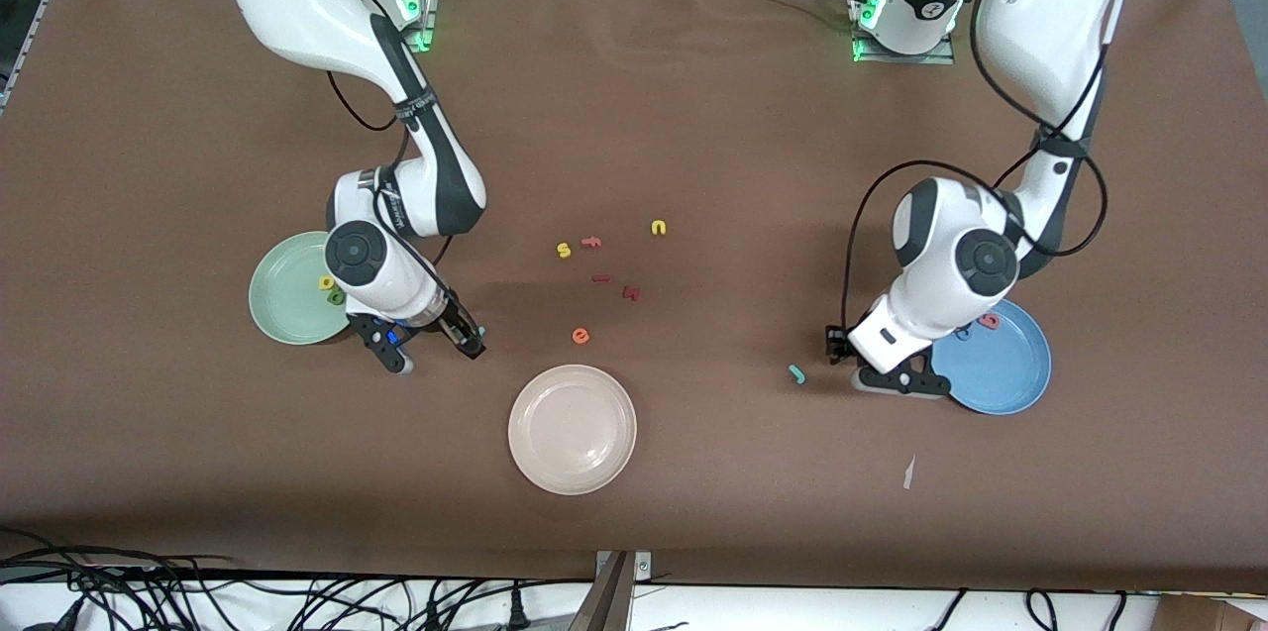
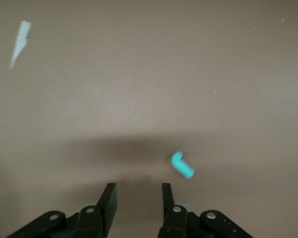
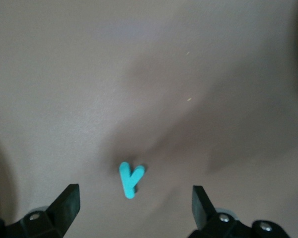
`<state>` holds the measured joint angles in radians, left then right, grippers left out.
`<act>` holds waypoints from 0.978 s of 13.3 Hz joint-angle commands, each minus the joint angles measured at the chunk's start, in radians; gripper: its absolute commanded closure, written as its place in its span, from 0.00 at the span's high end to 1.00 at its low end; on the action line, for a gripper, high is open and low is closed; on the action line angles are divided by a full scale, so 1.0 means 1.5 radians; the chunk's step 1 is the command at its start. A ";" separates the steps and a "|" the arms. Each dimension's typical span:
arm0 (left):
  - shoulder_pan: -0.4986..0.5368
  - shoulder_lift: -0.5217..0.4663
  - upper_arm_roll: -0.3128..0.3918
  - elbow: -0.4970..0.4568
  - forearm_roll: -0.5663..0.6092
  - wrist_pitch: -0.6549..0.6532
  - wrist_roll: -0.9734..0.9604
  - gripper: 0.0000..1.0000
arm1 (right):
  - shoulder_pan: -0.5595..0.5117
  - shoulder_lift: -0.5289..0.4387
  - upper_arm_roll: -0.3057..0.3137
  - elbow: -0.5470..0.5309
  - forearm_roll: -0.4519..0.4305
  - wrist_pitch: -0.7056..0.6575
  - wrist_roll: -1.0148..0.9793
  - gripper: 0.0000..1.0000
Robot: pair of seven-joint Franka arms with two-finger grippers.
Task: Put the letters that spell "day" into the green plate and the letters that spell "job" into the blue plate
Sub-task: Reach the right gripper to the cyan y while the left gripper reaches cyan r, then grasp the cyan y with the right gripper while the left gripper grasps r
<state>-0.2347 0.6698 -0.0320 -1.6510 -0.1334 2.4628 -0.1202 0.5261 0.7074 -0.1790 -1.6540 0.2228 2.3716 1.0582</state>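
Letters lie on the brown desk point(image 1: 693, 116) and in 2 of the 3 plates.

The green plate point(image 1: 282, 309) sits toward the right arm's end of the desk. It holds 2 small letters, a yellow letter point(image 1: 326, 282) and an olive letter point(image 1: 337, 296), side by side and touching.

The right gripper point(image 3: 134, 189) hangs low over the desk just beside this plate. Its jaws are wide open and hold nothing. The teal y point(image 3: 130, 179) lies flat on the desk between them, touching neither jaw.

The blue plate point(image 1: 1010, 383) sits toward the left arm's end of the desk. The pink b point(image 1: 988, 320) lies in it, close to the rim. A small blue o point(image 1: 963, 335) seems to lie next to it, but it is hard to make out and the arm hides part of it.

The left gripper point(image 2: 138, 187) hangs low over the desk just beside the blue plate. Its jaws are partly open with nothing between them. The teal j point(image 2: 182, 165) lies on the desk near one jaw and does not touch it.

A cream plate point(image 1: 572, 429) rests near the middle of the desk, nearer to the front camera than the loose letters. Those letters are a yellow s point(image 1: 564, 251), a pink f point(image 1: 591, 241), a yellow n point(image 1: 659, 228), 2 dark red letters point(image 1: 631, 293) and an orange e point(image 1: 581, 336). A white scrap point(image 1: 908, 473) lies nearer to the front camera than the teal j.
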 commanded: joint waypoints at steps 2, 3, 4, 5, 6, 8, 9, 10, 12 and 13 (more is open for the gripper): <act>-0.024 0.068 0.010 0.059 -0.019 0.052 -0.045 0.44 | 0.000 0.031 0.010 0.031 0.012 -0.012 0.019 1.00; -0.032 0.075 0.010 0.059 -0.019 0.066 -0.060 0.44 | 0.000 0.037 0.010 0.031 0.011 -0.011 0.020 0.99; -0.036 0.083 0.010 0.059 -0.019 0.077 -0.074 0.44 | 0.000 0.040 0.010 0.031 0.011 -0.011 0.019 0.99; -0.042 0.091 0.010 0.059 -0.019 0.087 -0.086 0.44 | 0.000 0.042 0.010 0.031 0.011 -0.008 0.016 0.98; -0.049 0.097 0.010 0.059 -0.019 0.102 -0.101 0.44 | 0.000 0.046 0.010 0.031 0.011 -0.006 0.017 0.94; -0.056 0.105 0.010 0.059 -0.019 0.109 -0.114 0.44 | 0.000 0.047 0.010 0.031 0.011 -0.005 0.016 0.85; -0.056 0.105 0.010 0.059 -0.018 0.110 -0.113 0.44 | 0.000 0.048 0.010 0.031 0.011 -0.005 0.011 0.76; -0.056 0.106 0.011 0.058 -0.018 0.110 -0.113 0.45 | -0.001 0.048 0.010 0.031 0.011 -0.005 0.009 0.70; -0.059 0.108 0.011 0.056 -0.016 0.109 -0.113 0.47 | -0.003 0.049 0.010 0.031 0.011 -0.005 0.008 0.54; -0.059 0.108 0.011 0.053 -0.014 0.110 -0.112 0.47 | -0.003 0.052 0.010 0.032 0.011 -0.005 0.008 0.47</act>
<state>-0.3075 0.8134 -0.0293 -1.5943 -0.1335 2.6262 -0.2914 0.5258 0.7620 -0.1643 -1.6283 0.2232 2.3716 1.0763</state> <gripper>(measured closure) 0.533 0.445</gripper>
